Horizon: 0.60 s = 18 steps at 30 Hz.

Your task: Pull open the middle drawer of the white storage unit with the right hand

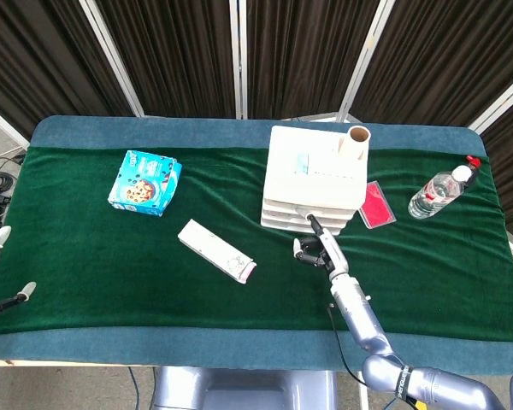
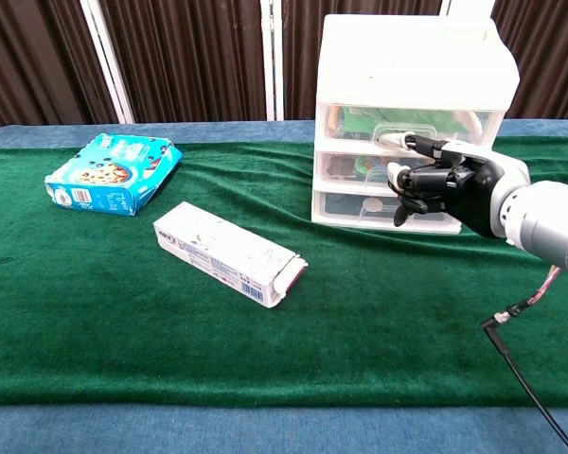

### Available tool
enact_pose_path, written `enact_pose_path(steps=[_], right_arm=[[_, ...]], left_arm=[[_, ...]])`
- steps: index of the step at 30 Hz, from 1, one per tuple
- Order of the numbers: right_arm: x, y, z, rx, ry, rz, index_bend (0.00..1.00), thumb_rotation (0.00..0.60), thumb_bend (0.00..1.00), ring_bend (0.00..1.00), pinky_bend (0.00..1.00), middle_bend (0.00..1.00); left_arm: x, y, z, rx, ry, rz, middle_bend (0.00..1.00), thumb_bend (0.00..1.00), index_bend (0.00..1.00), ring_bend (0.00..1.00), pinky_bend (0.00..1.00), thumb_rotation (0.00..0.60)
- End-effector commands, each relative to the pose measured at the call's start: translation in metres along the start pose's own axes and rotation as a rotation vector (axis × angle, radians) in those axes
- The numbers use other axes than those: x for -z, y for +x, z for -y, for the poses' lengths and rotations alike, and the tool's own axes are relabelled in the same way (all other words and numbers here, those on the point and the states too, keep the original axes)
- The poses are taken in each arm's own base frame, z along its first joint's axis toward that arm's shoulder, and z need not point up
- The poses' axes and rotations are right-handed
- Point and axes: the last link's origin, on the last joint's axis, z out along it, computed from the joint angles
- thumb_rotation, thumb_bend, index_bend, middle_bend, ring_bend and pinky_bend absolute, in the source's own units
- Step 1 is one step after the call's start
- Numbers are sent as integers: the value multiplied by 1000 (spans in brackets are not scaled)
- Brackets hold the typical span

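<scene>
Reaching the right hand [image 2: 435, 182] toward the middle drawer [image 2: 374, 167] of the white storage unit [image 1: 315, 184], fingers curled in and holding nothing, one finger poking at the drawer front. Sitting at the back right of the green table cloth [image 1: 154, 273], probably sliding out light and easy if hooked under the front lip. Lying further left, the blue cookie box [image 2: 112, 173] and white carton [image 2: 227, 253], writing too small to read.

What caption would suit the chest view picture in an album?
Robot's right hand reaches for the middle drawer of a white storage unit, all drawers closed.
</scene>
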Motion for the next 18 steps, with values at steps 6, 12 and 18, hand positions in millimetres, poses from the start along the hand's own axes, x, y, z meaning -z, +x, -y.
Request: enact_pose_path(steps=[6, 12, 18], right_arm=[[-3, 0, 2, -45, -5, 14, 188, 600, 545, 837, 612, 865], [-1, -1, 5, -75, -3, 44, 257, 600, 549, 837, 612, 864], [3, -2, 6, -81, 2, 53, 264, 600, 550, 836, 612, 865]], left_arm=[[0, -2, 0, -3, 1, 11, 0, 191, 0, 0, 0, 600], [-1, -2, 1, -6, 6, 20, 0, 190, 0, 0, 0, 600], [-1, -2, 1, -5, 6, 19, 0, 191, 0, 0, 0, 600]])
